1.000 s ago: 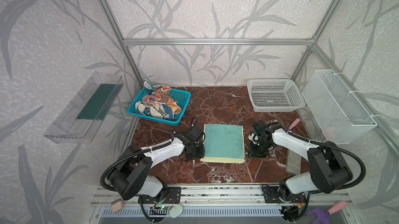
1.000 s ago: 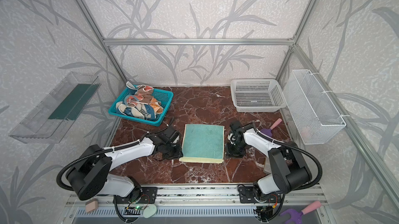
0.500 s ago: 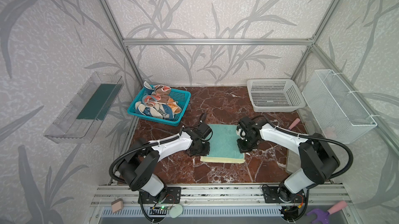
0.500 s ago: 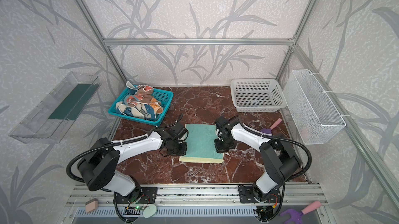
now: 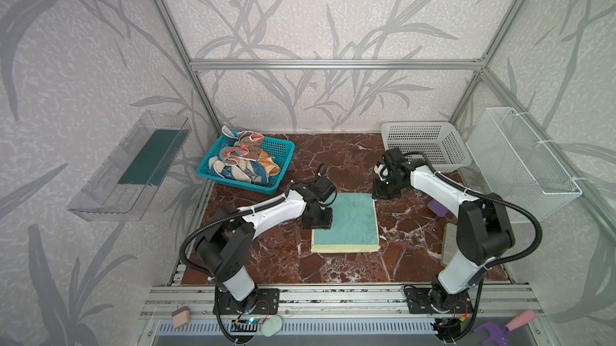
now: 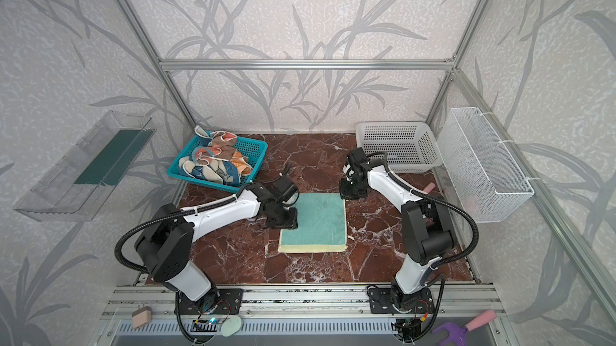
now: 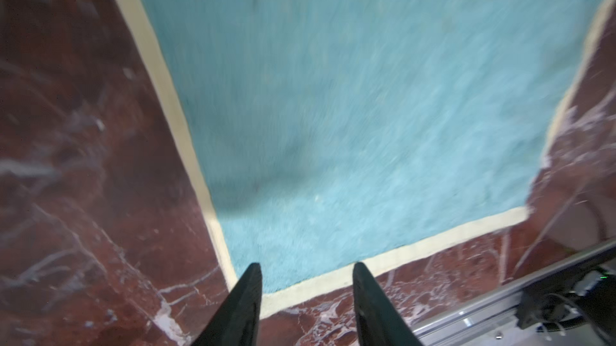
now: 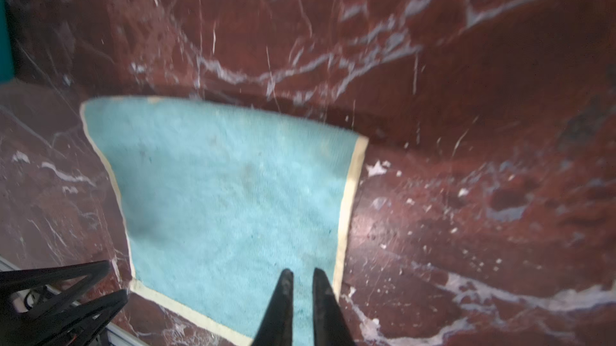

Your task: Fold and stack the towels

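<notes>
Towel: the blue towel with a pale yellow rim lies flat in the middle of the table, a bit nearer the front edge.
Other towels: a heap of towels sits in the teal basket at the table's far left corner.
Left gripper: the left gripper has its two fingers apart and holds nothing. It sits over the towel's left edge.
Right gripper: the right gripper is at the towel's far right corner. Its fingers are close together with a thin gap. They pinch no cloth.
What could go wrong: a gripper may catch only the thin yellow rim and slip off, so the fold would come out crooked. Fingers that push down too hard could bunch the soft towel or slide it.
Writing: none can be read. The prints in the basket are too small, and both wrist views are blurry.
</notes>
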You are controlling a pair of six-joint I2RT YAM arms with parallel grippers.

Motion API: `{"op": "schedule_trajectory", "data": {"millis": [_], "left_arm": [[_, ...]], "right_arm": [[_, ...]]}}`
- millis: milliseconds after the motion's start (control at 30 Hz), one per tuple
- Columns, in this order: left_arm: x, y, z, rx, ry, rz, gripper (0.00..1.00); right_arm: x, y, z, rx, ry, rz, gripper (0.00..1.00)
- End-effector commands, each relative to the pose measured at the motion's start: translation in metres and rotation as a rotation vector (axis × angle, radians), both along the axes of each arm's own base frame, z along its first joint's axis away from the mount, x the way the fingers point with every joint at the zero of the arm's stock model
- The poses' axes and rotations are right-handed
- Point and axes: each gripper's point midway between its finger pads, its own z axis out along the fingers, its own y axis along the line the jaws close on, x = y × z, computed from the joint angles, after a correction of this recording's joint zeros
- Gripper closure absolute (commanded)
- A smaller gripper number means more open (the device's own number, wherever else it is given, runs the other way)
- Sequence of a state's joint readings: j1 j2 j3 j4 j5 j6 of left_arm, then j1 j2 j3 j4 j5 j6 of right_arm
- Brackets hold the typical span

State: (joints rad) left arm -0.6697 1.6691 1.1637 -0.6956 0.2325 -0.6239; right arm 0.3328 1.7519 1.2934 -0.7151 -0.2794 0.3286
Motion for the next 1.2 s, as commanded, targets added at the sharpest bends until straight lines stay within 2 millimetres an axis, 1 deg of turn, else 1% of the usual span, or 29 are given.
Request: {"op": "schedule_trajectory", "data": {"millis": [0, 67, 133, 200, 267, 333, 433, 600, 667, 800, 933, 1000, 1067, 1133, 1167], "left_arm": [[0.044, 0.023, 0.01, 0.029, -0.043, 0.044, 0.52], [0.075, 0.028, 0.009, 0.004, -0.079, 0.091, 0.51], [0.096, 0.03, 0.006, -0.018, -0.086, 0.106, 0.51], [0.111, 0.032, -0.001, -0.015, -0.088, 0.115, 0.51], [0.12, 0.034, -0.011, -0.023, -0.065, 0.129, 0.51], [0.124, 0.036, -0.022, -0.03, -0.045, 0.139, 0.5], [0.123, 0.036, -0.034, -0.04, -0.02, 0.145, 0.5], [0.126, 0.035, -0.045, -0.071, -0.001, 0.159, 0.5], [0.126, 0.034, -0.049, -0.093, 0.007, 0.163, 0.53], [0.125, 0.037, -0.055, -0.11, 0.018, 0.174, 0.61], [0.123, 0.036, -0.057, -0.127, 0.026, 0.168, 0.62], [0.123, 0.035, -0.056, -0.135, 0.023, 0.166, 0.64], [0.124, 0.034, -0.053, -0.15, 0.013, 0.165, 0.75], [0.126, 0.034, -0.05, -0.157, 0.001, 0.167, 0.86], [0.127, 0.035, -0.048, -0.16, -0.005, 0.163, 0.96]], "right_arm": [[0.011, -0.007, -0.018, -0.043, 0.051, 0.005, 0.81], [0.02, -0.007, -0.024, -0.068, 0.061, 0.005, 0.81], [0.025, -0.01, -0.028, -0.092, 0.058, -0.007, 0.8], [0.029, -0.016, -0.032, -0.121, 0.052, -0.025, 0.78], [0.032, -0.021, -0.036, -0.122, 0.055, -0.044, 0.76], [0.032, -0.024, -0.04, -0.121, 0.063, -0.054, 0.73], [0.03, -0.024, -0.047, -0.118, 0.083, -0.052, 0.67], [0.027, -0.02, -0.063, -0.094, 0.119, -0.049, 0.65], [0.028, -0.016, -0.068, -0.076, 0.129, -0.046, 0.65], [0.029, -0.009, -0.071, -0.045, 0.144, -0.035, 0.71], [0.028, 0.0, -0.072, -0.004, 0.161, -0.019, 0.81], [0.027, 0.003, -0.072, 0.01, 0.165, -0.015, 0.89], [0.028, 0.005, -0.072, 0.023, 0.155, -0.013, 0.96], [0.03, 0.006, -0.069, 0.03, 0.142, -0.008, 1.0], [0.031, 0.007, -0.068, 0.033, 0.134, -0.003, 1.0]]}}
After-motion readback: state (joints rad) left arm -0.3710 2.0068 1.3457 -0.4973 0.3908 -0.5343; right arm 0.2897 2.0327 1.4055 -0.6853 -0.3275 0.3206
